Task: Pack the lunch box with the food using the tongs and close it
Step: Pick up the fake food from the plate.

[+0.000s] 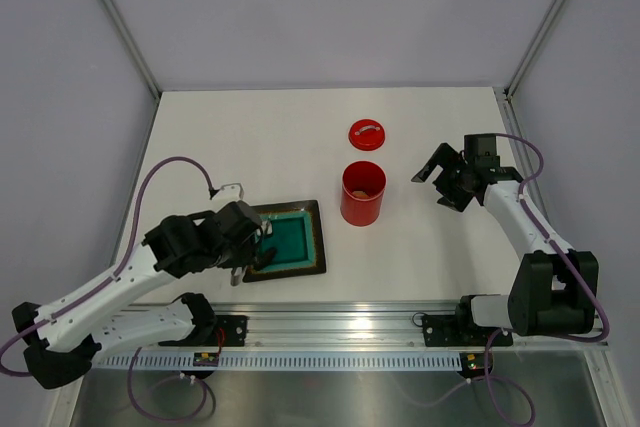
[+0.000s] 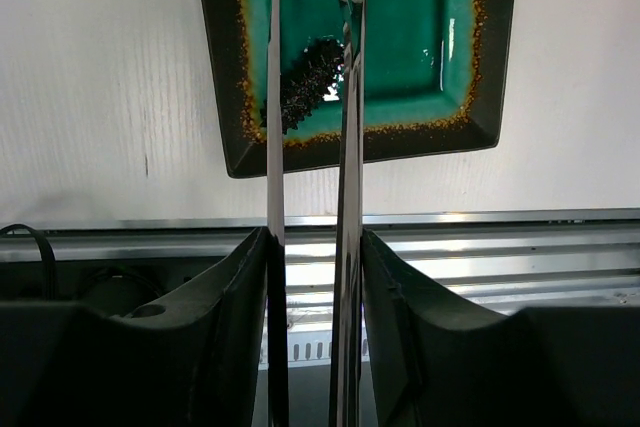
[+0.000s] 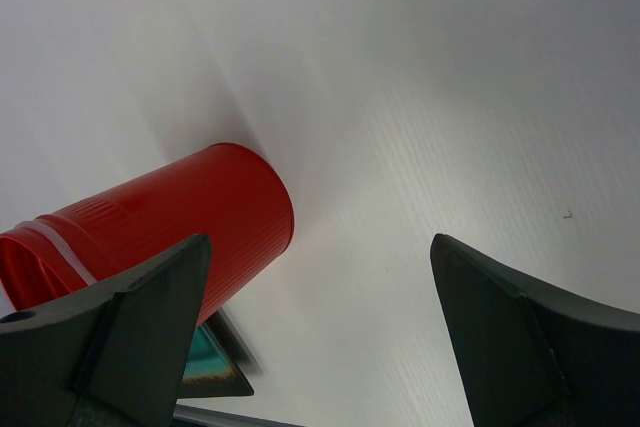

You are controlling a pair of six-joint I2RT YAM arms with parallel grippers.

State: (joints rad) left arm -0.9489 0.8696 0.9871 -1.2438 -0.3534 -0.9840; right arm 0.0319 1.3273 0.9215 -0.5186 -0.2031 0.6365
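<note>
Tongs (image 2: 350,147), clasped in left gripper (image 2: 313,237), point tips-first onto plate (image 2: 215,67); right gripper (image 3: 320,239) gapes.

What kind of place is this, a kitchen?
Probably a robot test lab, not a kitchen: two robot arms bolted to a metal rail, a white table boxed in by grey panels, and one red lunch box.

Open red lunch box (image 1: 362,194) upright, lid (image 1: 366,134) behind, tongs (image 2: 349,177) over dark stick (image 2: 308,87).
</note>
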